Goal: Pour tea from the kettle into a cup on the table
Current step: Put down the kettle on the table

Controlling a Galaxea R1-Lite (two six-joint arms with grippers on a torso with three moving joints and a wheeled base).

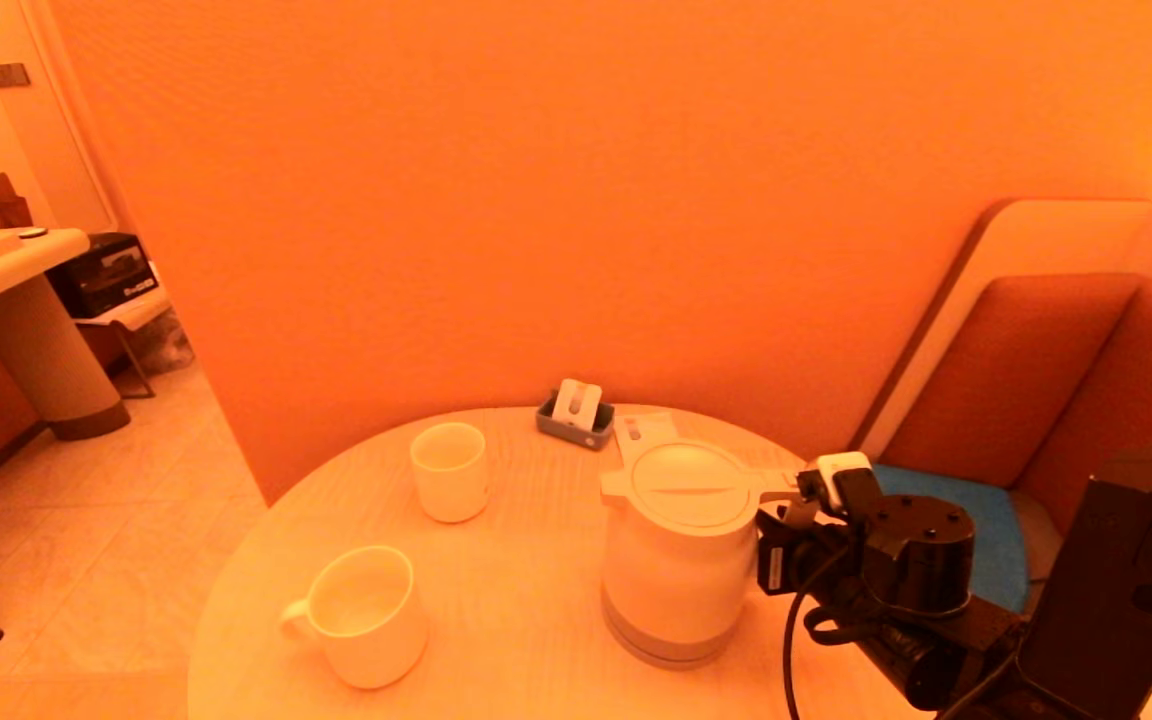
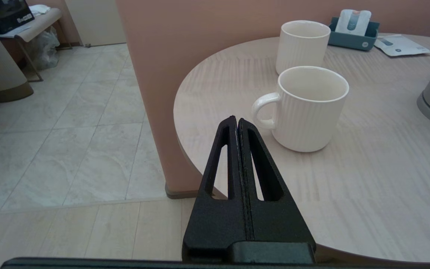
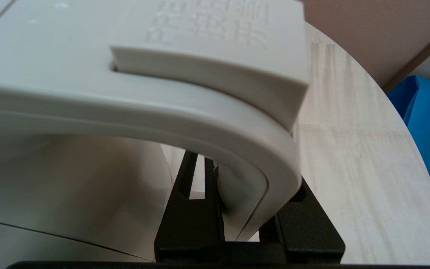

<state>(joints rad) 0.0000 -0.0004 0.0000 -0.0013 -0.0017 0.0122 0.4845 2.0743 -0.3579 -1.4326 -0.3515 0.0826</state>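
Gripping kettle (image 1: 678, 560) handle (image 3: 259, 157): right end effector (image 3: 245, 209) clamped; kettle upright on table (image 1: 496, 620).

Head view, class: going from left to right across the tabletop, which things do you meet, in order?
mug → cup → small tray with a white packet → kettle → right gripper, shut on the kettle's handle.

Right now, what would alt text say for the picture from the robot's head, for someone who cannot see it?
The right gripper is closed on the handle of a white kettle standing upright on a round wooden table. To the kettle's left stand a plain cup and, nearer, a handled mug; a small tray sits at the far edge.
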